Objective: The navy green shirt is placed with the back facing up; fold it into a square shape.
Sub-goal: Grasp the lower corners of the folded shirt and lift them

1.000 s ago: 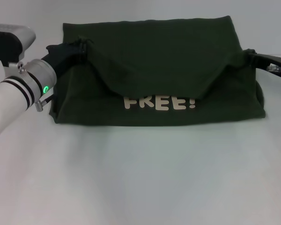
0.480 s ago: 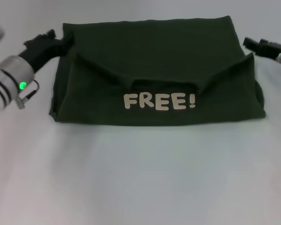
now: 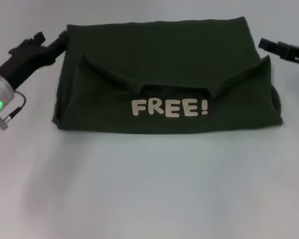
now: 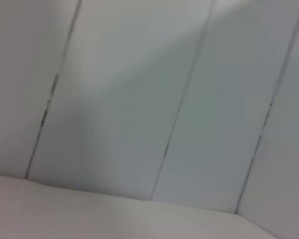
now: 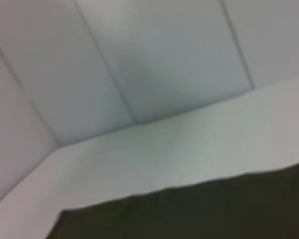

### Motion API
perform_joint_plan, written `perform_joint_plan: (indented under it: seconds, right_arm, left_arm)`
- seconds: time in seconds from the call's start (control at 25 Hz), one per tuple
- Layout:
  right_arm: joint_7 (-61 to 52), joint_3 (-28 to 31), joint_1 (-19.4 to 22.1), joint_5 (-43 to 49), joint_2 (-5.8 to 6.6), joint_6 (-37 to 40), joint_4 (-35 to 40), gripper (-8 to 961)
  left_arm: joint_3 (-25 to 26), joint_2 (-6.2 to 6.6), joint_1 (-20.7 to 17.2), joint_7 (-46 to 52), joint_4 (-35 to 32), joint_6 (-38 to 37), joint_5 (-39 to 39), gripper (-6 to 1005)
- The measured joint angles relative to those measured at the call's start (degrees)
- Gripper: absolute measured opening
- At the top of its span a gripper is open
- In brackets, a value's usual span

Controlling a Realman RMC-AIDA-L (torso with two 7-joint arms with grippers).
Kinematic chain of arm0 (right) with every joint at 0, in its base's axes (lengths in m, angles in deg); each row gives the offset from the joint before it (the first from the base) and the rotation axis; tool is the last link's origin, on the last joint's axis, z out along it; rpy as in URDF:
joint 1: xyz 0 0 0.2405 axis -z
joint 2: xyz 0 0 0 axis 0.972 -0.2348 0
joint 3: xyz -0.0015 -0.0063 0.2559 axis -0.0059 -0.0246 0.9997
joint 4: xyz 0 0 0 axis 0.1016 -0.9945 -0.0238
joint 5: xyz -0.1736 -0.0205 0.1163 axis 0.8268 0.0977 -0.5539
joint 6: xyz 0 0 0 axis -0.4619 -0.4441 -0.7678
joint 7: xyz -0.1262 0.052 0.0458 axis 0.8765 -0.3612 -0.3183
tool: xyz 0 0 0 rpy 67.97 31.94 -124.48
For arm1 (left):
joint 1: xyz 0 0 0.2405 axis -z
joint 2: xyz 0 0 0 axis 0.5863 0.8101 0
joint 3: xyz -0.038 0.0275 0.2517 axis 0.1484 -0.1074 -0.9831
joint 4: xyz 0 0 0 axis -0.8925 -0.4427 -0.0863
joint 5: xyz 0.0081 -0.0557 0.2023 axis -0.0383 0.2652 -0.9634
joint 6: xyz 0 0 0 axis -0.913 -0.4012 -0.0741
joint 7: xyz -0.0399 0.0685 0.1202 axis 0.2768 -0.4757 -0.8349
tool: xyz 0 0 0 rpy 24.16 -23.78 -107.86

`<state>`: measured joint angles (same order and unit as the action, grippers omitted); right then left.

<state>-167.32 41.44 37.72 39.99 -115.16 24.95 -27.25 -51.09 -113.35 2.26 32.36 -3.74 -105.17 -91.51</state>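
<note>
Shirt (image 3: 167,77) first: the dark green garment lies folded into a wide band toward the far side of the pale desk (image 3: 154,189), its near layer showing the cream "FREE!" lettering (image 3: 169,107). A top flap has been laid over from the near edge, and its upper edge dips in a shallow V just above the letters. That reads as a lengthwise fold already made, so the piece is rectangular but not yet square; by my judgement a sideways fold is what remains.

The left hand (image 3: 52,44) sits just off the shirt's far left corner, apart from the cloth or barely beside it, with nothing in its grip; how wide its fingers stand I cannot tell. The right hand (image 3: 269,46) hangs off the far right corner, clear of the fabric and holding nothing, its opening likewise unclear. Placed at opposite ends, both look positioned to let the flap lie flat. The right wrist camera shows a dark strip of shirt; the left shows only pale panelled wall.
</note>
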Motion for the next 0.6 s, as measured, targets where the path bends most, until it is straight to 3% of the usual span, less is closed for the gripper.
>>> perform_joint_plan:
  seconds: [0.28, 0.32, 0.6]
  right_arm:
    - [-9.0, -4.0, 5.6, 0.1, 2.48, 12.9, 3.1, 690]
    - [-9.6, -3.9, 6.1, 0.1, 2.67, 14.3, 3.2, 691]
    - [-12.0, -3.6, 9.3, -0.2, 3.02, 17.3, 3.3, 690]
  left_arm:
    - [-6.3, 0.03, -6.3, 0.3, -2.5, -7.2, -0.1, 767]
    - [-9.2, 0.02, -8.1, 0.1, -3.4, -7.7, -0.1, 768]
    - [-14.8, -0.01, -12.8, -3.0, -5.4, -7.4, -0.1, 769]
